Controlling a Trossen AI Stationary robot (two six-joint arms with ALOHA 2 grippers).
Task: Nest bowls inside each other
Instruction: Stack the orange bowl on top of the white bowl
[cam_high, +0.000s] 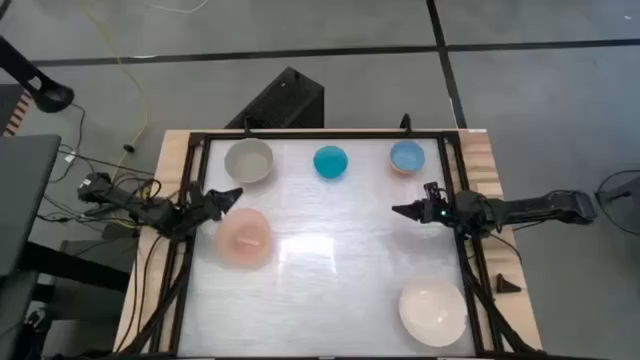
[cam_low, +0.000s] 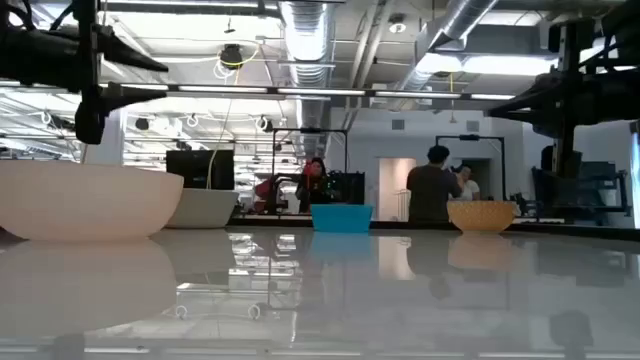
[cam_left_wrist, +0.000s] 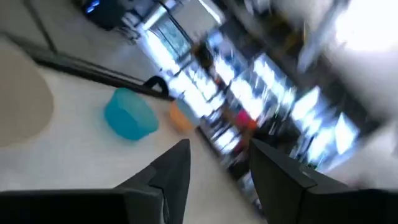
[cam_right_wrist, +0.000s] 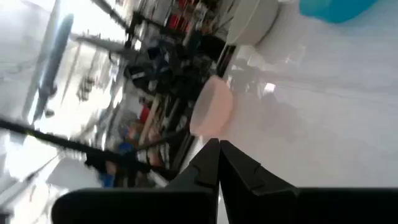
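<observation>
Five bowls rest upright on their bases on the white table (cam_high: 330, 260). At the far side stand a grey-beige bowl (cam_high: 248, 160), a teal bowl (cam_high: 330, 161) and a light blue bowl (cam_high: 406, 156). A pale pink bowl (cam_high: 244, 237) sits at the left and a white bowl (cam_high: 432, 312) at the near right. My left gripper (cam_high: 230, 195) hovers open between the grey-beige and pink bowls, its fingers (cam_left_wrist: 177, 168) apart and pointing toward the teal bowl (cam_left_wrist: 129, 115). My right gripper (cam_high: 400, 211) is shut and empty at the right, pointing toward the pink bowl (cam_right_wrist: 211, 112).
A dark frame (cam_high: 320, 134) rims the table, with wooden strips (cam_high: 480, 160) at both sides. Bare tabletop lies in the middle between the bowls. Cables (cam_high: 100, 190) trail off the left side. People (cam_low: 435, 185) stand in the room far behind the table.
</observation>
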